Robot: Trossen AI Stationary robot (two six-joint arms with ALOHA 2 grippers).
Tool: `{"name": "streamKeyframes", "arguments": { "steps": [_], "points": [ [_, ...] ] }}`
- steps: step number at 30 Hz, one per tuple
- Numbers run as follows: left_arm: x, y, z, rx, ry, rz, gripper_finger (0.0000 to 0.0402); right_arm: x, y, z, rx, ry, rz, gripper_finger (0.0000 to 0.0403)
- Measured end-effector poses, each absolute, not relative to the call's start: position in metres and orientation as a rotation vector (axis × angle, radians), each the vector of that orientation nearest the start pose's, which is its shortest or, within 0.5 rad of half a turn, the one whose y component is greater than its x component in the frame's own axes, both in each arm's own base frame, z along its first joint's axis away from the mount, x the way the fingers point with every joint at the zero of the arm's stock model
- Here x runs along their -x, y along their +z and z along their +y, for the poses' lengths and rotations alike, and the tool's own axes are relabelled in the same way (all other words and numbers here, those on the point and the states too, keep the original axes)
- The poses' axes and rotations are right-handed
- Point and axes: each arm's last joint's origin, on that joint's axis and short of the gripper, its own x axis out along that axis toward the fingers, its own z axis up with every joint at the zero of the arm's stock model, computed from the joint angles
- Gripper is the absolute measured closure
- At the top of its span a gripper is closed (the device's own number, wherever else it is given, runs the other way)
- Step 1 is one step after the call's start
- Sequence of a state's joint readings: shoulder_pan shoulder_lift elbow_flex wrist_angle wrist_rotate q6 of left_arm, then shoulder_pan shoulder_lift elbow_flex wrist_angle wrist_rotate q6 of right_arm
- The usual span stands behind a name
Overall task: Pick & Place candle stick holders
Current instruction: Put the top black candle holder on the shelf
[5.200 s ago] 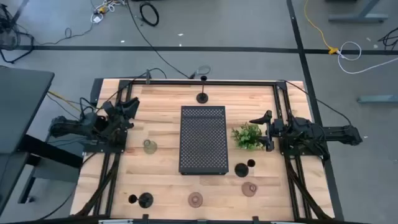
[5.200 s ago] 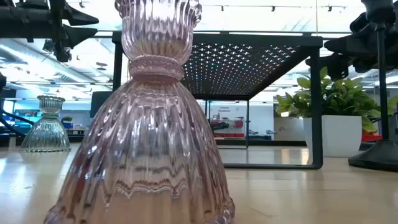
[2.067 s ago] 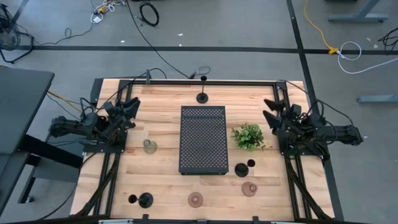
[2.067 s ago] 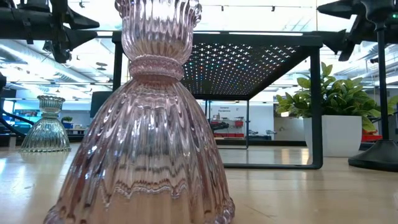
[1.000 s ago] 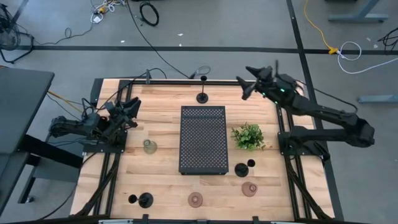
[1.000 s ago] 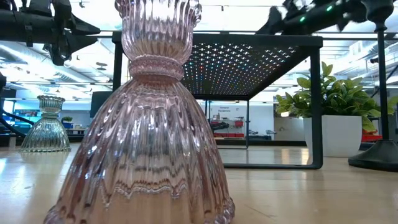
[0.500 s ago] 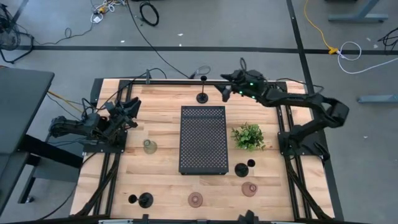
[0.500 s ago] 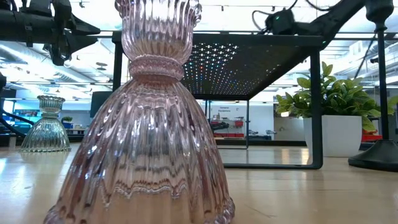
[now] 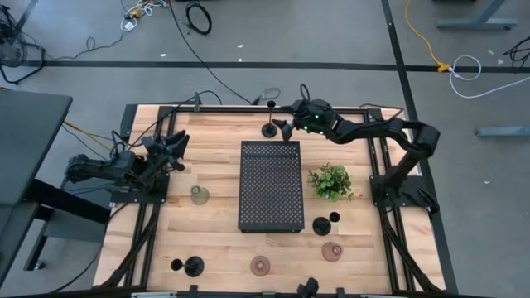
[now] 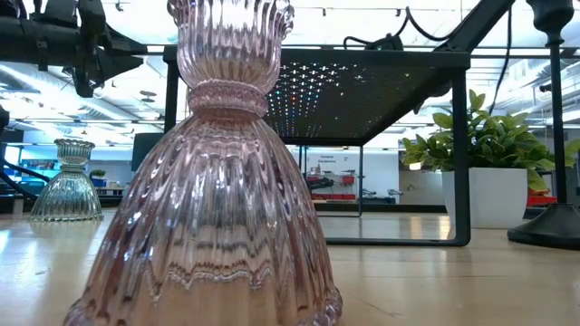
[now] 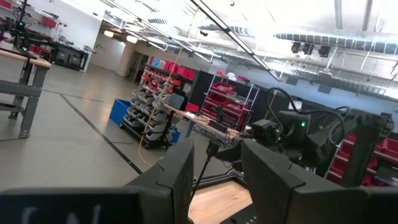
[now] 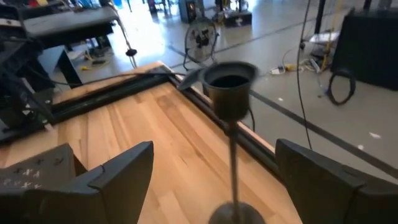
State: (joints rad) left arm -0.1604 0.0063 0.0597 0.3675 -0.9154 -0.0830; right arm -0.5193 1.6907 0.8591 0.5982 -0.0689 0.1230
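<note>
High view, table: a wooden table [image 9: 215,161] seen from straight above, the clock face laid on it with 12 at the far edge.
Tray: a large black perforated tray [image 9: 271,185] stands at the centre on legs.
Right arm: it reaches from 3 o'clock across to 12. The right gripper [image 9: 284,128] sits just beside a tall black candle stick holder [image 9: 269,129] at 12 o'clock. Its jaws are wide open and hold nothing; in the right wrist view the stem [image 12: 232,158] stands upright between the two fingers.
Left arm: the left gripper [image 9: 171,150] waits at 9 o'clock, jaws parted and empty.
Plant: a green plant [image 9: 330,181] stands just right of the tray, toward 3.
Other holders: a greenish glass holder [image 9: 199,195] at 8; a black one [image 9: 191,266] at 7; a pinkish glass one [image 9: 260,266] at 6; another pinkish one [image 9: 332,252] and a black one [image 9: 325,224] toward 5.
Doing the step well: my judgement is that the grasp should centre the thin stem between the fingers, close gently and lift straight up, since a tall narrow holder looks easy to tip.
Hard to make out: the low view is mostly filled by the pinkish glass, hiding the 12 o'clock holder. Whether the fingers already touch the stem, I cannot tell.
</note>
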Motion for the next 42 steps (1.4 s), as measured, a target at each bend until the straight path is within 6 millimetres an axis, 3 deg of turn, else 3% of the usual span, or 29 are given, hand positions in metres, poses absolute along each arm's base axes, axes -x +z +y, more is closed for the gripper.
{"name": "streamKeyframes", "arguments": {
  "steps": [29,37,42],
  "points": [
    [-0.079,0.212,0.011,0.293,0.730,-0.389,0.0264,-0.319,0.199,-0.164,-0.191,-0.618,0.154,0.0069],
    [-0.079,0.212,0.010,0.301,0.714,-0.393,0.0264,-0.354,0.184,-0.178,-0.175,-0.599,0.260,0.0069],
    [-0.080,0.211,0.010,0.295,0.700,-0.382,0.0264,-0.359,0.183,-0.184,-0.125,-0.693,0.346,0.0069]
  ]
}}
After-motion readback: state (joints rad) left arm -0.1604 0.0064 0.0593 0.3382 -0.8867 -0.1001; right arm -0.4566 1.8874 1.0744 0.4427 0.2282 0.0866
